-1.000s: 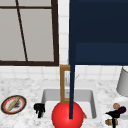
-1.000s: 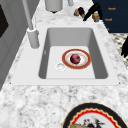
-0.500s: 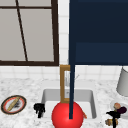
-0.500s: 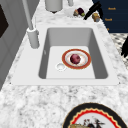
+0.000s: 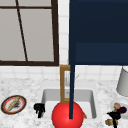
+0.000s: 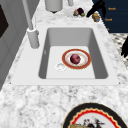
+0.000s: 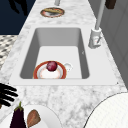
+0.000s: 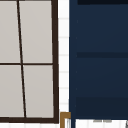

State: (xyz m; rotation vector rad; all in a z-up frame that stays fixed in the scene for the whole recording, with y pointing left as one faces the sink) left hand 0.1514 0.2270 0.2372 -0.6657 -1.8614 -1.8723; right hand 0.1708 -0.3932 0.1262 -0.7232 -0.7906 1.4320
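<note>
Right hand (image 5: 114, 115) hovers to the right of the sink (image 6: 100, 55), in front of the white plate (image 5: 122, 103) on the marble counter; its dark fingers hang relaxed and spread, and whether they touch the food I cannot tell. That plate, well to the right of the sink, carries an eggplant (image 7: 17, 117) and a brown piece of food (image 7: 33, 118) lying just beside each other. In the right side view the same hand (image 7: 7, 94) shows at the counter's front edge, near the sink's front right corner, fingers straight and apart, gripping nothing. The left hand (image 5: 39, 109) hangs at the sink's left front edge, fingers pointing down, loose, holding nothing.

Inside the sink, on its floor beside the drain (image 6: 60, 66), lies a red-rimmed plate (image 6: 84, 64) with a dark red round fruit (image 6: 75, 58) on it. The faucet (image 6: 32, 37) stands behind the sink. Left of the sink, on the counter, rests a patterned plate (image 5: 5, 106) with a brownish stick-like item across it. A grey pot (image 5: 124, 82) stands at the back, to the right of the sink.
</note>
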